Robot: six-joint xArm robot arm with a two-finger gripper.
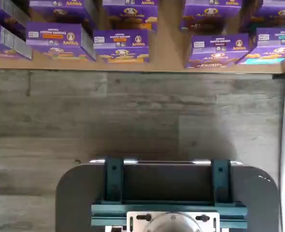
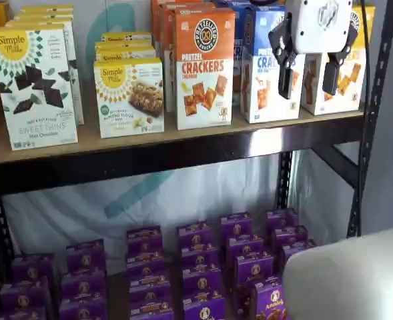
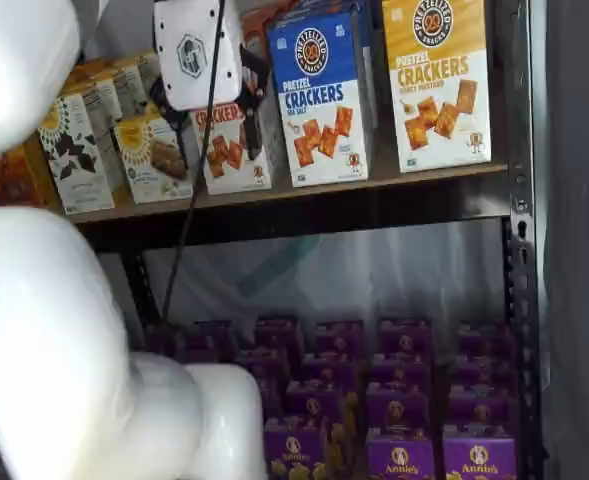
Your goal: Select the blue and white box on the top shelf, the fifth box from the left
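The blue and white box (image 2: 261, 80) reads "PRETZEL CRACKERS" and stands upright on the top shelf (image 2: 149, 139) between an orange-topped cracker box (image 2: 204, 67) and a yellow-topped one (image 2: 348, 83). It shows in full in a shelf view (image 3: 319, 95). My gripper (image 2: 307, 87) hangs in front of the shelf, in front of the blue box's right edge and the yellow-topped box, apart from both. Its white body is at the view's top, and its two black fingers (image 2: 284, 70) show a plain gap with nothing between them. The wrist view does not show the box.
Simple Mills boxes (image 2: 33, 83) stand at the shelf's left. Several small purple boxes (image 2: 199, 267) fill the lower level and show in the wrist view (image 1: 120, 46) beyond grey flooring. A black upright (image 2: 376, 113) stands right. The white arm (image 3: 44, 330) covers a shelf view's left. A cable (image 3: 186, 210) hangs from the gripper.
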